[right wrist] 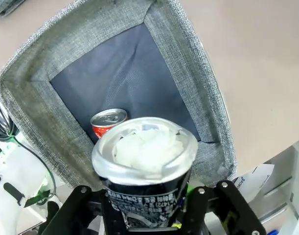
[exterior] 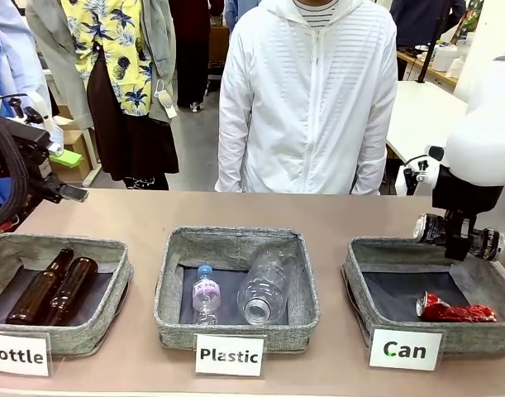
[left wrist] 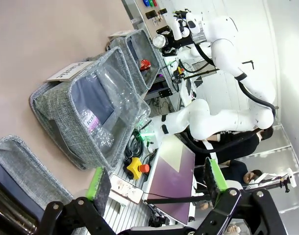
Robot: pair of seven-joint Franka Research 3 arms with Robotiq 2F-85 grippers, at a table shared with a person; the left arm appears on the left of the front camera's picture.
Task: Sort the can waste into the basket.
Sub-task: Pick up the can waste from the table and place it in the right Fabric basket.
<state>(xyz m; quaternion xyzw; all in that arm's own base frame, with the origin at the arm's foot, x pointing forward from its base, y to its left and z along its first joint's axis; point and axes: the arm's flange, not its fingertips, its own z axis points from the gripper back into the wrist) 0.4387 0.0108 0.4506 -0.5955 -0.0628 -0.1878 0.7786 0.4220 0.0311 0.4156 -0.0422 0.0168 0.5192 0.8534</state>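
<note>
My right gripper [exterior: 459,238] hangs over the far rim of the grey basket [exterior: 359,281] fronted by the "Can" sign [exterior: 405,349]. It is shut on the black-and-silver can [exterior: 430,227], which lies sideways between the fingers. In the right wrist view this can [right wrist: 144,152] points its crushed end at the camera, above the basket's dark lining [right wrist: 125,73]. The red can [exterior: 454,310] lies in the basket's near right corner, and shows beneath the held can [right wrist: 107,122]. At the far left, my left gripper [exterior: 62,188] is open and holds nothing; its green-padded fingers [left wrist: 98,183] stand wide apart.
The middle basket [exterior: 173,281], signed "Plastic", holds two clear bottles [exterior: 264,285]. The left basket [exterior: 111,277], signed "Bottle", holds two brown bottles [exterior: 58,289]. A person in a white jacket [exterior: 310,99] stands at the far edge. Bare tabletop lies behind the baskets.
</note>
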